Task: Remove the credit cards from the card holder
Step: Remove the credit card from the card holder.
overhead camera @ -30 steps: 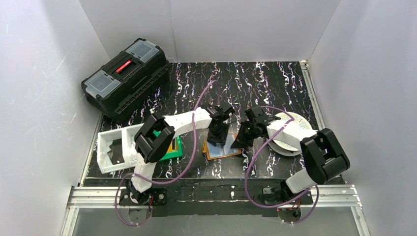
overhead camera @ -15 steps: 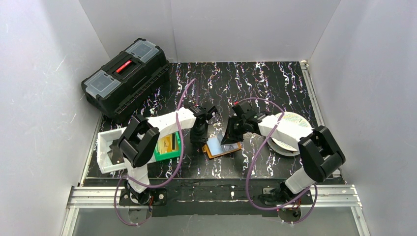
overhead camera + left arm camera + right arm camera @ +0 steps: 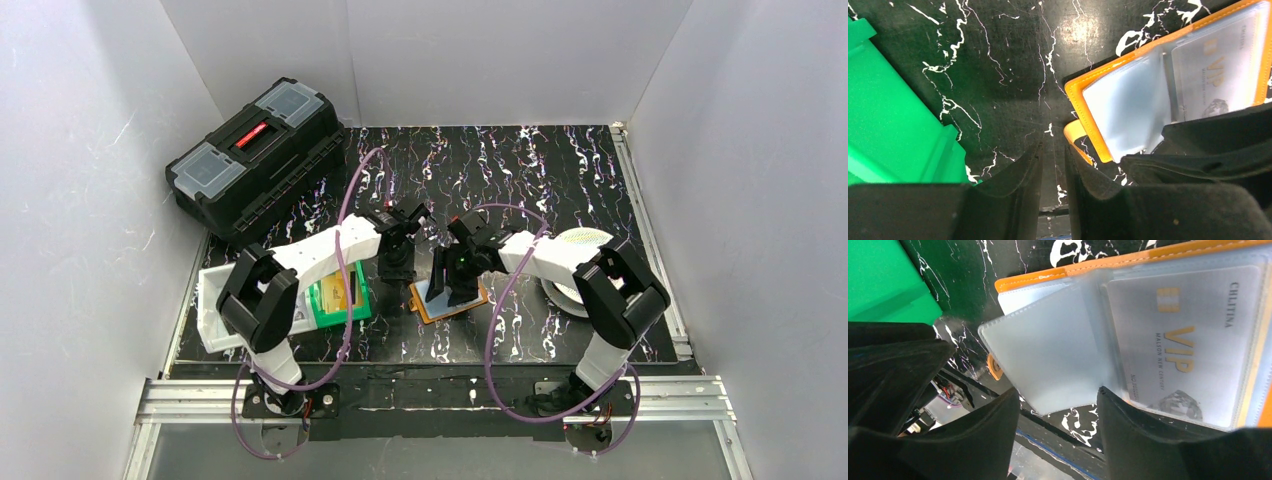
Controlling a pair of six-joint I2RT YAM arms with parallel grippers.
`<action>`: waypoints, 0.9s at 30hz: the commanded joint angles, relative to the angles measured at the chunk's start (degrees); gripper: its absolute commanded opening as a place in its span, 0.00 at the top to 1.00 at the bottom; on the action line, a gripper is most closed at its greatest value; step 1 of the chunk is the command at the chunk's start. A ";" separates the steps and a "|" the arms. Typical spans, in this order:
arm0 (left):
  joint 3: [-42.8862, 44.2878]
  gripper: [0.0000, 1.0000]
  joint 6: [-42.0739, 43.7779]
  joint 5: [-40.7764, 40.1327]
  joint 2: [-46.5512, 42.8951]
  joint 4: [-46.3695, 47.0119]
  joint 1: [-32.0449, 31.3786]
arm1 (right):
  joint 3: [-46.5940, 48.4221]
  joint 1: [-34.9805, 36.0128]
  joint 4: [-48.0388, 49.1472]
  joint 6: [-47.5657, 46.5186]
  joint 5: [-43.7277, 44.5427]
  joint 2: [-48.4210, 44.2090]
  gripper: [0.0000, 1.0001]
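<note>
The orange card holder (image 3: 470, 301) lies open on the dark table, its clear sleeves fanned up (image 3: 1048, 355). One pale credit card marked VIP (image 3: 1183, 340) sits in a pocket. A gold card (image 3: 336, 291) lies in the green bin (image 3: 352, 312). My right gripper (image 3: 452, 283) hovers over the holder's left half, open, its fingertips (image 3: 1128, 405) straddling the lower edge of a loose sleeve without pinching it. My left gripper (image 3: 396, 264) stands just left of the holder (image 3: 1168, 75), above bare table. Its jaws stand a narrow slit apart with nothing between them (image 3: 1054, 160).
The green bin (image 3: 893, 115) is close on the left gripper's left. A white tray (image 3: 212, 296) stands beyond it at the table's left edge. A black toolbox (image 3: 258, 155) sits at the back left. A round white patterned disc (image 3: 585, 245) lies under the right arm.
Both grippers have shifted left. The right gripper, shut a second ago, has opened wide over the holder. The left gripper has come off the holder and narrowed.
</note>
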 commanded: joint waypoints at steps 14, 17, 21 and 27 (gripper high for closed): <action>3.70 0.77 -1.15 8.55 -7.13 -1.45 0.61 | 2.88 0.04 -2.49 0.40 4.49 -4.32 0.16; 3.35 0.75 -3.40 12.36 -6.57 1.89 0.63 | 1.52 -2.01 -5.97 0.41 8.75 -8.52 0.16; 3.22 0.75 -6.39 18.17 -4.35 6.96 0.59 | -1.53 -6.02 -8.29 -1.00 11.39 -12.36 0.16; 2.95 0.75 -8.97 22.99 1.82 14.37 0.64 | -1.93 -9.26 -10.21 -5.67 12.07 -10.65 0.36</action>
